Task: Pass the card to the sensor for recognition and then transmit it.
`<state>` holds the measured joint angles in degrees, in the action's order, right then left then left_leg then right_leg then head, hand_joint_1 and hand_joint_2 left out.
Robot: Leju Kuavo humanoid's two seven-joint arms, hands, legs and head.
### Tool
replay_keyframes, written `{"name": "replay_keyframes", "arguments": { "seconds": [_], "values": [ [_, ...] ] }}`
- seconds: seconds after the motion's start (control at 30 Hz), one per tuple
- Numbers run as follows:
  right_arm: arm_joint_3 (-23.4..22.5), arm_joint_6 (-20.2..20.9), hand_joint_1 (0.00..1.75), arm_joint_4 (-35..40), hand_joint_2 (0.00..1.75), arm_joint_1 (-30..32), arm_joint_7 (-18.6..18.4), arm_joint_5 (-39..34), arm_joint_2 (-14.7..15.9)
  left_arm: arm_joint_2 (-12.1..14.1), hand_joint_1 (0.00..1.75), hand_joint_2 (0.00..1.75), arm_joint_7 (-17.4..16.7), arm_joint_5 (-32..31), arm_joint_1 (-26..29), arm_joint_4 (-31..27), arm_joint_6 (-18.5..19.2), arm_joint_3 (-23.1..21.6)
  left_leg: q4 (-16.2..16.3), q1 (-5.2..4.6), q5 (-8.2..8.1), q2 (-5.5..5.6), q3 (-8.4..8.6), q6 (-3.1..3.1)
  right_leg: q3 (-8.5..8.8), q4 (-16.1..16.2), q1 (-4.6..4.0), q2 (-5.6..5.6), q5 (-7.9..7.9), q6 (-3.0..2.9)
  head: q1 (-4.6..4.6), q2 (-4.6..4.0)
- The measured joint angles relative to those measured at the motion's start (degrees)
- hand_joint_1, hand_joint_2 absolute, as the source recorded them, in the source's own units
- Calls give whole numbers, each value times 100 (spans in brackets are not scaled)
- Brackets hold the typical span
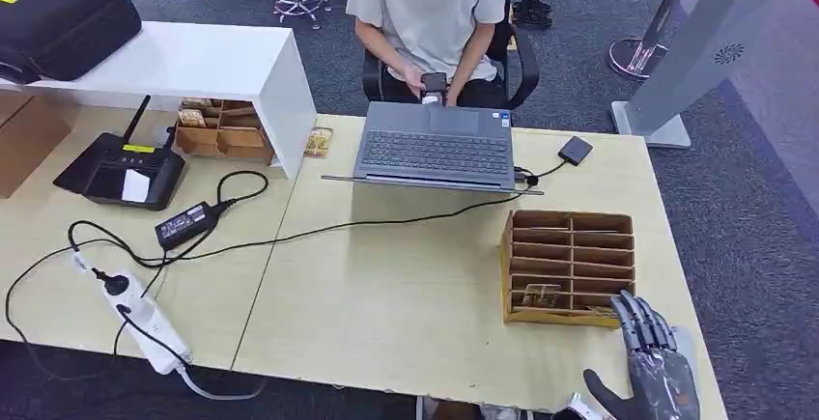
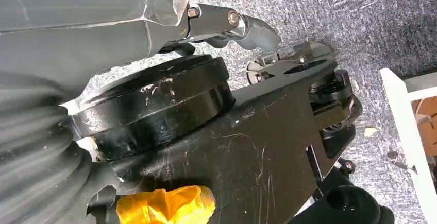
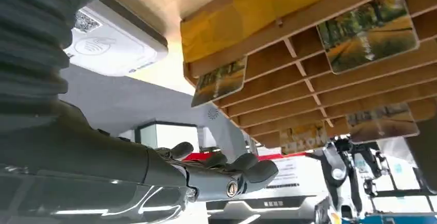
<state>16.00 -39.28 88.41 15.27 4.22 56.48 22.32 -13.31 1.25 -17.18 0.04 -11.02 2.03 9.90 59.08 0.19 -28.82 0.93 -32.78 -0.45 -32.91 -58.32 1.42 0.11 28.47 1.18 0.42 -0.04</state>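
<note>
A: Start big. What's on the bench [image 1: 386, 304]?

B: One open laptop [image 1: 435, 145] at the far edge with a person [image 1: 430, 5] seated behind it, one wooden card rack [image 1: 570, 266] near the right corner, and one white card sensor [image 3: 111, 46] showing in the right wrist view, just beside the rack.

A: And the cards?

B: From the right wrist I count four picture cards in the rack's slots; the nearest one [image 3: 219, 82] pokes out of an end slot, and another [image 3: 368, 31] lies in a slot further along. The head view is too coarse to confirm the count, so take four as likely.

A: Hands?

B: The right hand [image 1: 647, 367] sits at the bench's near right corner, just short of the rack, fingers [image 3: 247, 170] spread and holding nothing. The left hand [image 2: 227, 26] hangs by the robot's body with nothing in it; whether its fingers are curled or loose, I can't tell.

A: Risks?

B: The slots are tight. Broad fingers could nudge the rack along the bench, or drag a neighbouring card out too.
</note>
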Motion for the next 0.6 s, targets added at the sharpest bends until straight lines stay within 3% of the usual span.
{"name": "replay_keyframes", "arguments": {
  "seconds": [0.2,0.4,0.6],
  "values": [
    [-254,-9,0,-267,175,-110,271,560,-326,0,0,175,-13,-85,-8,0,26,0,0,0,0,0,0,0,0,-1,0,1,0,0,-2,0],
    [-518,-18,0,-466,175,-229,395,669,-605,0,0,175,-39,-96,-14,0,37,0,0,0,0,0,0,0,0,-1,0,0,0,0,0,0],
    [-992,-18,0,-654,175,-452,994,1093,-1029,2,0,175,-55,-192,-27,0,57,-4,0,0,1,-1,1,0,0,-1,0,3,0,0,0,0]
  ]
}}
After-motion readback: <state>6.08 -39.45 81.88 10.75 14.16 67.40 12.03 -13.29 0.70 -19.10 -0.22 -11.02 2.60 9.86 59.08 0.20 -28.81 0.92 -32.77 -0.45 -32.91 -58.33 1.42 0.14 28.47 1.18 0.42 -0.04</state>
